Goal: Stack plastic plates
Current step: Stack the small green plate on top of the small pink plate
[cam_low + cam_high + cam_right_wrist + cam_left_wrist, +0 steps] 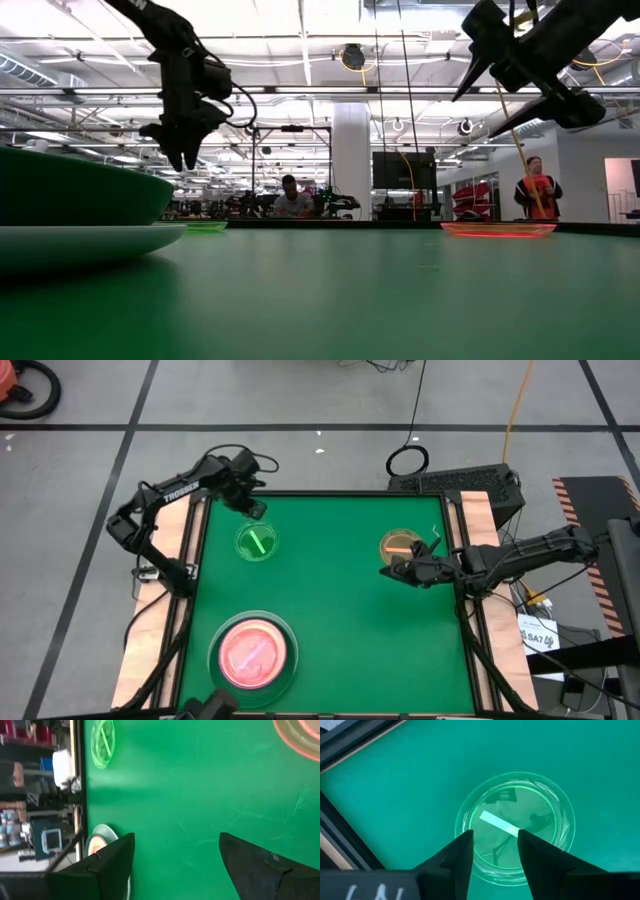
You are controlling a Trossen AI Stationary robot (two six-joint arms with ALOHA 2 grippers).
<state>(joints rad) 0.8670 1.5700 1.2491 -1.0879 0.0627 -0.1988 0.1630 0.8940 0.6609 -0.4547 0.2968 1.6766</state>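
Observation:
A small translucent green plate (257,543) lies flat on the green mat at the far left; it also shows in the left wrist view (515,825) and the low view (205,227). My left gripper (258,510) hangs open just above it, fingers pointing down (495,840). A small orange plate (400,546) lies flat at the far right (498,229). My right gripper (388,572) hovers open beside its near edge, raised off the mat (472,118). A hot pink plate (253,653) sits on a stack of larger dark green and pale plates at the near left.
The middle of the mat (340,610) is free room. Raised rails (462,530) edge the table's sides. A large black box lies beyond the far edge. In the low view the stack (80,200) fills the near left, and people (292,200) show in the room behind.

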